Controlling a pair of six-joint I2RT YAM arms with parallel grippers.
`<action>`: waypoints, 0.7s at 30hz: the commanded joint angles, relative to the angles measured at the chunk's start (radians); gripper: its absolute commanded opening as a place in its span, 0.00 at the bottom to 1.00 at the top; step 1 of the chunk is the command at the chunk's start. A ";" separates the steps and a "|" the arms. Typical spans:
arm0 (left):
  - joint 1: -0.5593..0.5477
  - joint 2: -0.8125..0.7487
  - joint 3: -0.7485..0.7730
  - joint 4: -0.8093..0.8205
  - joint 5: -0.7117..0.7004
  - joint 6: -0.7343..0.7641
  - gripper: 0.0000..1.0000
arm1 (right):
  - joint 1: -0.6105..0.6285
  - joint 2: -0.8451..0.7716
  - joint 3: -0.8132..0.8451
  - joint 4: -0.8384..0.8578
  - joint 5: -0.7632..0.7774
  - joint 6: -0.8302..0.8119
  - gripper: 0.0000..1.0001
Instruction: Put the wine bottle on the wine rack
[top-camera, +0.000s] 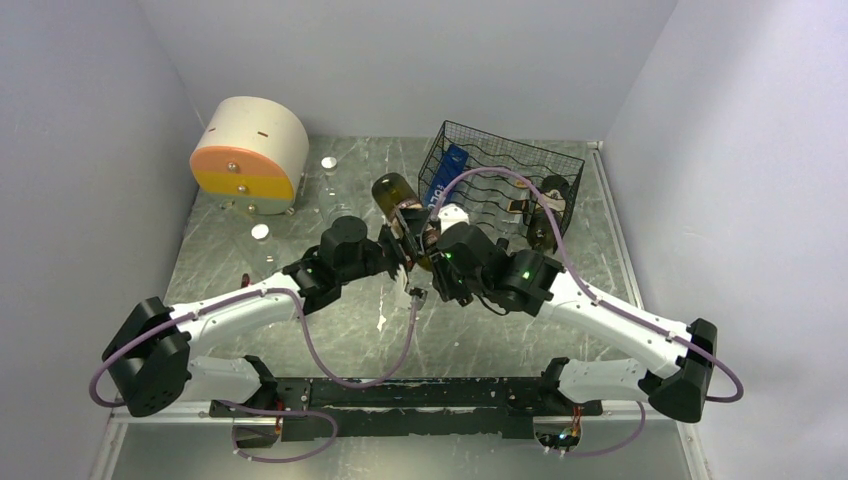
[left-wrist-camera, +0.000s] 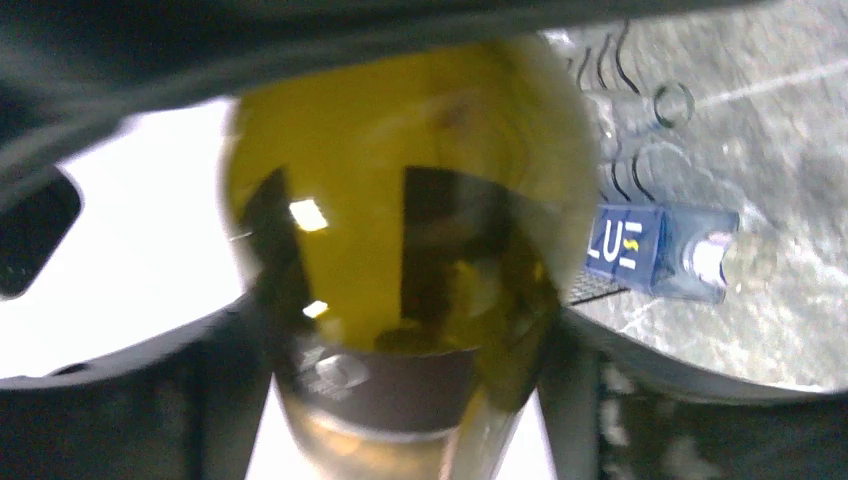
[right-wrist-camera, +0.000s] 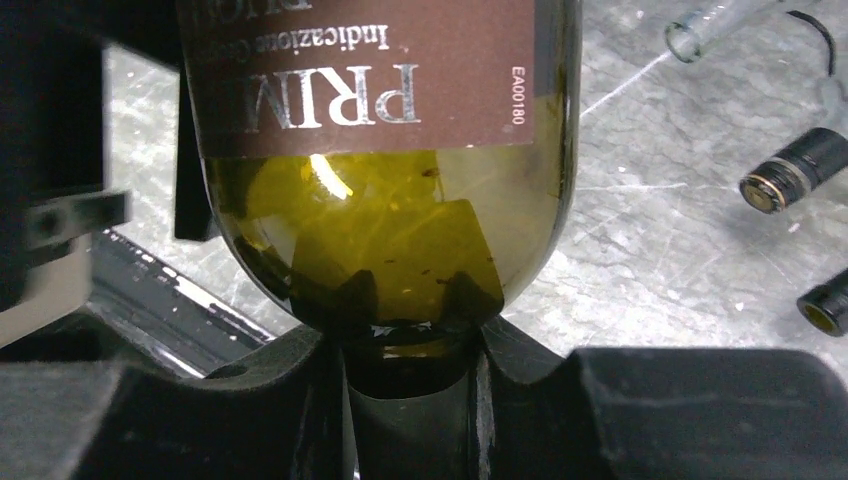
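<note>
Right pincer, wine bottle neck clamped

Overhead, the bottle shows only its body. Its neck is buried where the left gripper and right gripper meet.

From the left wrist, the bottle is a blurred yellow-green mass with its upper part lost behind dark shapes. That gripper's fingers are not clamped on the neck. The glass covers the start of the lettering on a clear bottle's blue label, leaving "LUE".

The right wrist view cuts the label at the top edge, and the neck sinks from sight between the fingers. One dark neck and a second dark neck run off the right edge. A clear neck runs off the top.
</note>
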 joint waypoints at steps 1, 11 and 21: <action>-0.013 -0.079 0.030 0.177 0.027 -0.123 1.00 | -0.015 -0.030 0.013 0.067 0.165 0.037 0.00; -0.013 -0.135 -0.015 0.197 -0.009 -0.262 0.99 | -0.027 -0.061 0.064 0.083 0.357 0.057 0.00; -0.014 -0.250 -0.131 0.465 -0.242 -1.047 0.99 | -0.343 -0.003 0.095 0.122 0.244 0.070 0.00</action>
